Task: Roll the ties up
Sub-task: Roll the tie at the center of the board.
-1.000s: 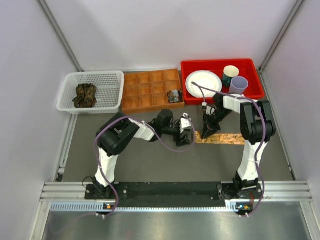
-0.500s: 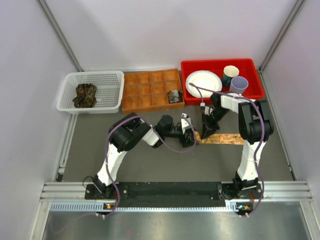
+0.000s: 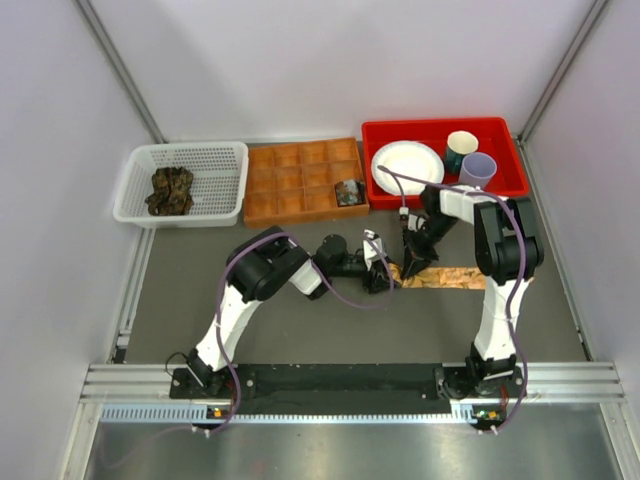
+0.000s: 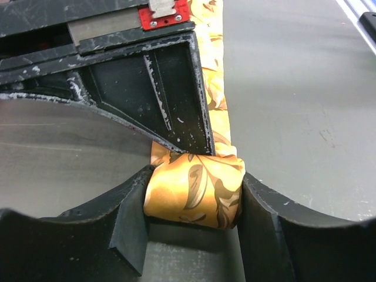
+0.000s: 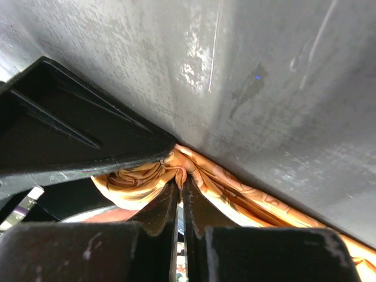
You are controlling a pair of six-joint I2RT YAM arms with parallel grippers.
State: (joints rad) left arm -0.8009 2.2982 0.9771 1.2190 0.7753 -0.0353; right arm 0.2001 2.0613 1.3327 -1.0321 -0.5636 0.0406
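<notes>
The top camera looks down from the near side; both wrist cameras closely share the orange tie.

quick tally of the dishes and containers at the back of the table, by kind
cups: 2
plate: 1
red bin: 1
brown compartment tray: 1
white basket: 1
total: 6

Tan-orange tie with pale leafy pattern: stretched flat on the worktop, left end wound into a short thick roll. Dark green-brown ties: crumpled in a heap inside the white basket. One more dark tie: rolled, in a corner compartment of the brown tray.
</notes>
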